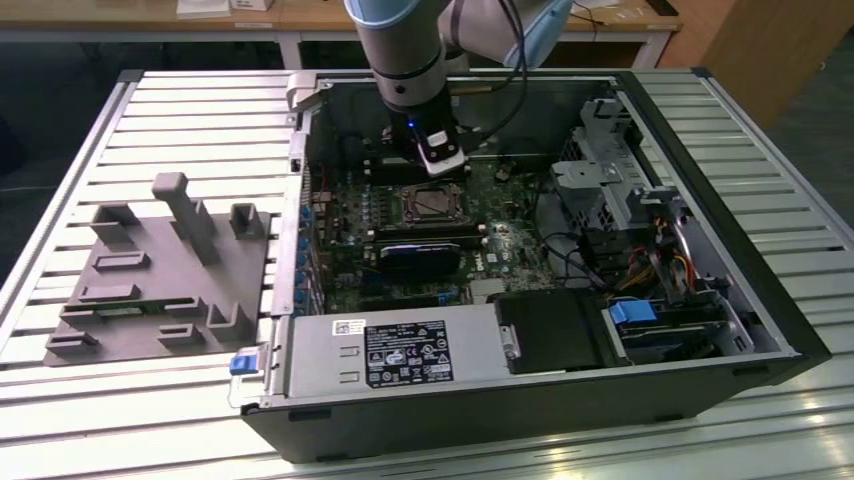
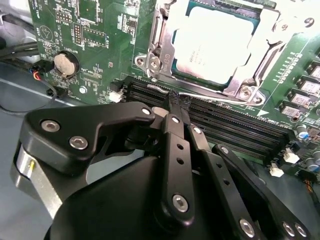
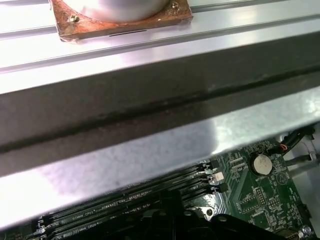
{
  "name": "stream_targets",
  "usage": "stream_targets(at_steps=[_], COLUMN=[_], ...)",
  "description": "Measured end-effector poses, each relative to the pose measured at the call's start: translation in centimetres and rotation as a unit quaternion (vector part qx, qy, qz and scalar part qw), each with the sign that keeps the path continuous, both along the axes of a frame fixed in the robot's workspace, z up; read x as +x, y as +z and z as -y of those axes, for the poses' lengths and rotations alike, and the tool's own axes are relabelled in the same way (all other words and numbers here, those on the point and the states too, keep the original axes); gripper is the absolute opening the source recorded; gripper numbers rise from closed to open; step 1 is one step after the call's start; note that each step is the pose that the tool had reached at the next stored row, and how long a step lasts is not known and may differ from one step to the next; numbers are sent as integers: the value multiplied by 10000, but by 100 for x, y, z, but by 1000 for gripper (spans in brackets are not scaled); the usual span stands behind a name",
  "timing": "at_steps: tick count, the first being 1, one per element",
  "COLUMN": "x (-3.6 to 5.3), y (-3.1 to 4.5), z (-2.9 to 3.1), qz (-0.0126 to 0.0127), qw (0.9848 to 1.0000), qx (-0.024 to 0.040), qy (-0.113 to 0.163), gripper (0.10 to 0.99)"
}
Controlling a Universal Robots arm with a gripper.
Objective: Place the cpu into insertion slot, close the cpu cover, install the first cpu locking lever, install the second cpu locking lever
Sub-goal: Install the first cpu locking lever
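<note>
Already the cpu (image 2: 212, 42) sits in the socket (image 1: 430, 203) on the green board (image 2: 100, 30), with the metal cover (image 2: 165, 45) folded down around it. The gripper (image 2: 175, 102) hangs just beside the socket, over the memory slots (image 2: 235, 125). Its jaws are drawn together, and their tip meets a thin wire lever (image 2: 210, 96) along the cover's edge.

Slatted aluminium table (image 1: 200, 110) — pale wooden desk (image 1: 320, 12) behind, dark floor (image 1: 821, 120).
</note>
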State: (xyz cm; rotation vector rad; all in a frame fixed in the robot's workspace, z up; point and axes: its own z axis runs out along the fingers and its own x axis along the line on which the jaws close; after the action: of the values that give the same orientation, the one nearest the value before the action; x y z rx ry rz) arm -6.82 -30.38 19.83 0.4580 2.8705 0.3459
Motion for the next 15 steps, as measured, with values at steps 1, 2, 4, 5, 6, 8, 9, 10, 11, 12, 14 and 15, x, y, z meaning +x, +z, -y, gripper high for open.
stream_targets(at_steps=[1,2,4,5,6,8,9,10,11,12,14,15], x=[0,0,-1,-1,0,-1,-2,-2,-2,-2,-2,-2], y=[0,0,0,0,-2,-9,-13,-17,-22,-26,-32,-36], z=[1,2,3,4,3,3,3,3,3,3,3,3], qz=[3,6,11,12,13,15,16,17,19,19,21,22], qw=[10000,10000,10000,10000,10000,9999,9999,9999,9999,9998,9997,9997], qx=[-6,-14,-28,-31,-31,-31,-31,-32,-32,-32,-34,-34], qy=[-15,-30,-61,-74,-85,-106,-121,-136,-156,-178,-231,-257], gripper=[102,102,102,102,102,102,102,102,102,102,102,102])
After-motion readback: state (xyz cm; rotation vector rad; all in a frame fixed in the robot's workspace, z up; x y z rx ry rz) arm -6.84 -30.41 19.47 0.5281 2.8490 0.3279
